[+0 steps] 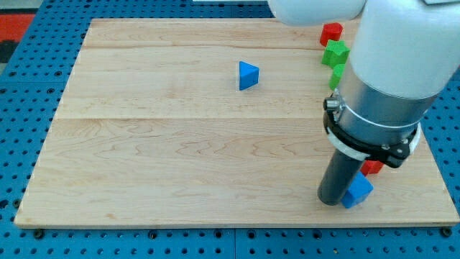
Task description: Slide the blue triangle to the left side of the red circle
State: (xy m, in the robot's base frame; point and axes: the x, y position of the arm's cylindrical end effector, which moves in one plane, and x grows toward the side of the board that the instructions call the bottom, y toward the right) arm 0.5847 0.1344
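Note:
The blue triangle (248,75) lies on the wooden board (180,158), above the middle and well apart from the other blocks. A red block (372,168) peeks out from behind the arm at the lower right; its shape is mostly hidden. My tip (333,201) rests on the board near the lower right corner, far below and to the right of the blue triangle. It touches or nearly touches a blue block (358,191) on its right, just below the hidden red block.
A red block (331,32) sits near the board's top edge at the right. A green block (336,52) lies just below it, and a second green block (336,75) is partly hidden by the arm. The arm's white body covers the upper right.

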